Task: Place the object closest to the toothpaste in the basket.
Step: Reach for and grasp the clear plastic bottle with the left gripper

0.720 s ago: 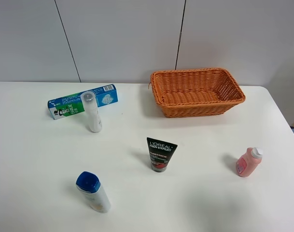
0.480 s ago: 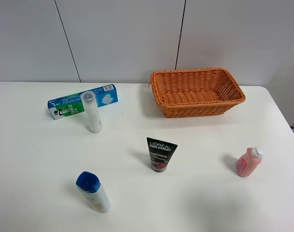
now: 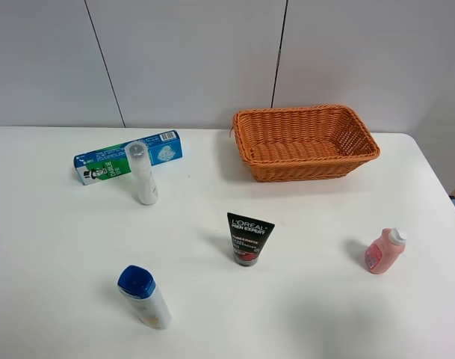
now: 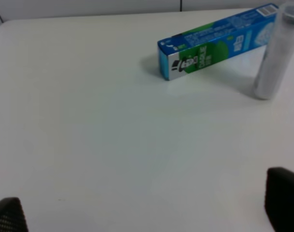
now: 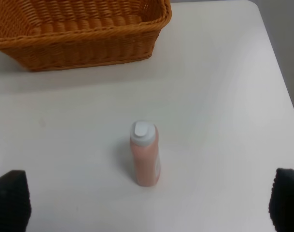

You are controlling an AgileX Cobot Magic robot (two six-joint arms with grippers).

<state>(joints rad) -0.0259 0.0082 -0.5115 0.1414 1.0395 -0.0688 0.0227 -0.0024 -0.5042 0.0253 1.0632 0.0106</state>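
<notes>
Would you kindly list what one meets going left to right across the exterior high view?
Toothpaste box → black tube → pink bottle. The white bottle, blue-capped bottle and basket overlap these sideways, so I leave them out.

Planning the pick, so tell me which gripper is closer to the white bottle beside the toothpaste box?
Left. The left gripper faces the white bottle, which stands ahead of its open fingers. The right gripper faces the pink bottle and basket across the table.
</notes>
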